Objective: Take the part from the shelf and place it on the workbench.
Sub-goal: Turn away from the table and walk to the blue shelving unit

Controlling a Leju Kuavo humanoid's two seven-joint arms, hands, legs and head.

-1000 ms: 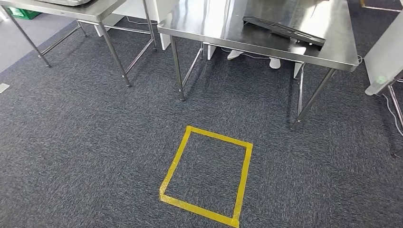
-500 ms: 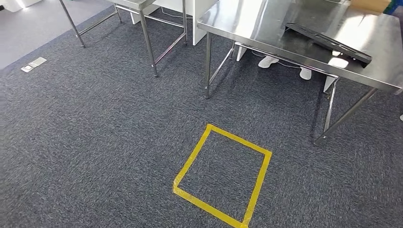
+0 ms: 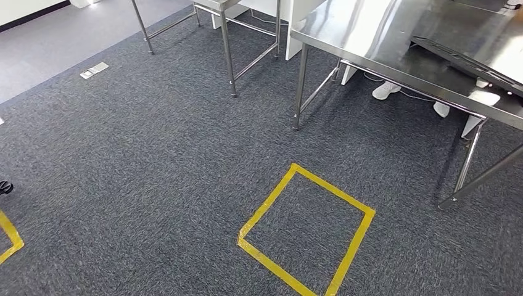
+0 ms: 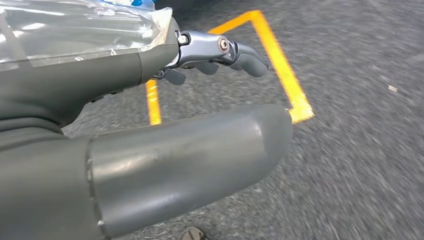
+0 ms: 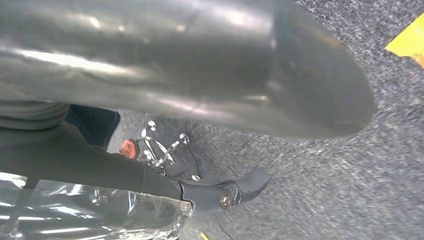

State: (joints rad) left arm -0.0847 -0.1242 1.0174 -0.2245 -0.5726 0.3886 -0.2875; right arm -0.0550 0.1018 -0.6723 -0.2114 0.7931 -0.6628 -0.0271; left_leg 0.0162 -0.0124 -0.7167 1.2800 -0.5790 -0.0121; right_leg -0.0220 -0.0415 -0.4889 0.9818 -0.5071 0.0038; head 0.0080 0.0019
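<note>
My hands are wrapped in clear crinkled plastic (image 4: pixel 75 30). In the left wrist view the fingers (image 4: pixel 235 50) of my left hand (image 4: pixel 150 100) are stretched out, empty, thumb below. The right wrist view has the same clear plastic wrap (image 5: pixel 90 212) covering my right hand (image 5: pixel 175 75). The two hands are empty over the carpet. The steel workbench (image 3: pixel 370 37) stands at the upper right of the head view, with a flat black tray (image 3: pixel 469 58) on it.
A yellow tape square (image 3: pixel 306 231) marks the grey carpet in front of the workbench. A second steel table (image 3: pixel 228 9) stands further back. A person's white shoes (image 3: pixel 387 90) show under the workbench. Another yellow tape corner (image 3: pixel 9 237) lies at the left edge, and a floor socket (image 3: pixel 94 70) farther off.
The whole head picture has shifted: the camera has turned left, so the workbench and tape square slid to the right and more carpet shows on the left.
</note>
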